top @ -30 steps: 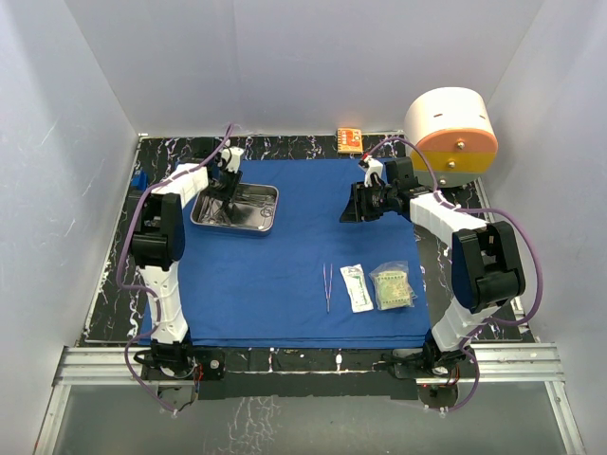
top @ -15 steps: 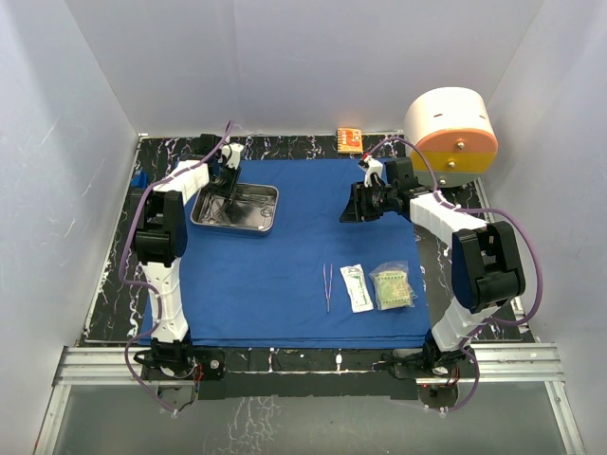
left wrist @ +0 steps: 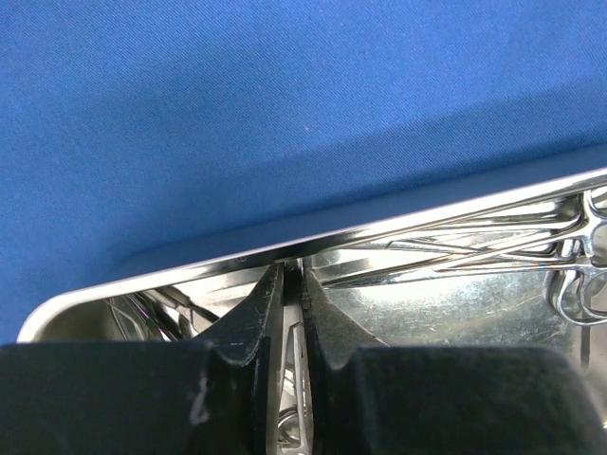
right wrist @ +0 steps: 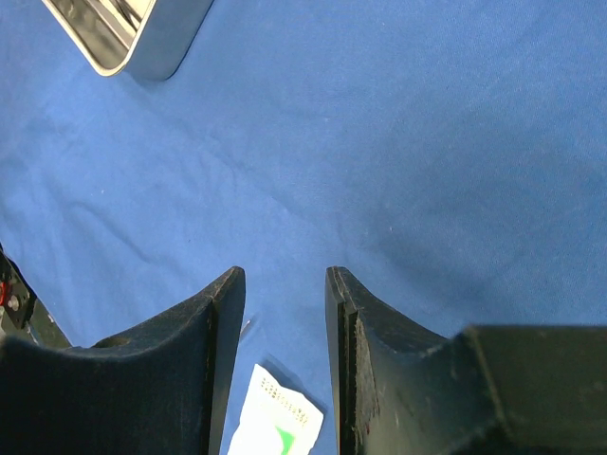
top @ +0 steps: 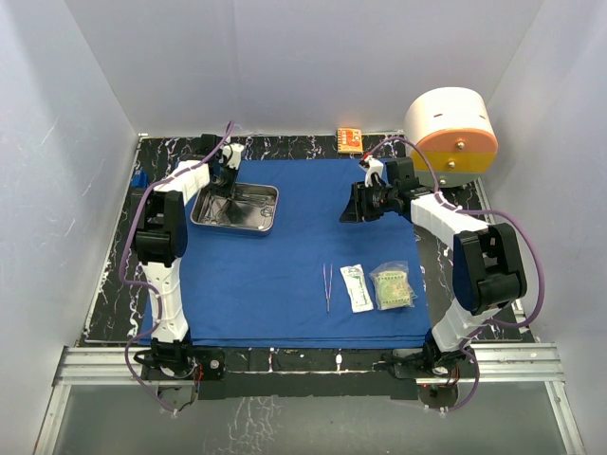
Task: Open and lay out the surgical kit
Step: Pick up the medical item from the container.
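A: What lies nearest on the blue cloth?
B: Tweezers, a white packet and a greenish packet; farther left sits the steel tray; inside it the left fingers pinch a slim instrument; the right fingers hang parted over bare cloth.

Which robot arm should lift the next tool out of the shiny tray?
Left. The left gripper is inside the steel tray, jaws nearly closed around a slim instrument. The right gripper hangs open over bare blue cloth, away from the tray.
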Controlling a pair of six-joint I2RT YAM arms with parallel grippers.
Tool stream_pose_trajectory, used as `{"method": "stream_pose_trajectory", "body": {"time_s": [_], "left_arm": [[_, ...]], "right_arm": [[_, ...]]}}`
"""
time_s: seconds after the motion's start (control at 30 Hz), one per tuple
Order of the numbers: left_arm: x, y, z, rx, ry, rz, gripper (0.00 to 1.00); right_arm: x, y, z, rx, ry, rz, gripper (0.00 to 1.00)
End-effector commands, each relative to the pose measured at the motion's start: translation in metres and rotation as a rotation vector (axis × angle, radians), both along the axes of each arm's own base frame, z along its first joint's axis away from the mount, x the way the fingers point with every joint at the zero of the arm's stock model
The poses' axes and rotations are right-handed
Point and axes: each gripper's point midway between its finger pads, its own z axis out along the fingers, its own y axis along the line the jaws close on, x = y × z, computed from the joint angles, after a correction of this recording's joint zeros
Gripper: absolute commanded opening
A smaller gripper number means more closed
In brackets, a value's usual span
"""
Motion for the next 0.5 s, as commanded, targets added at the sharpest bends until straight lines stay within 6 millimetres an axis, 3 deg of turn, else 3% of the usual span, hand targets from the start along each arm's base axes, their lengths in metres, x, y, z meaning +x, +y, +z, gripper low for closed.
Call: {"method": "stream_pose_trajectory", "body": {"time_s": [0.0,0.23,0.47], "left_arm": [[-0.006,0.002,0.025,-0.014,-0.014,0.008,0.00],[-0.005,-0.003,0.076,-0.057,-0.121,0.014,0.00],[-0.012,-0.008,0.102,-0.094,-0.161,0.024,0.00]], "right_arm": [[0.008,0.001,0.027,0.018,-0.105,-0.002,0.37],[0.008,-0.003,0.034,0.002,-0.139,-0.013,0.37],[0.006,-0.005,0.037,-0.002,-0.163,-0.014,0.37]]}}
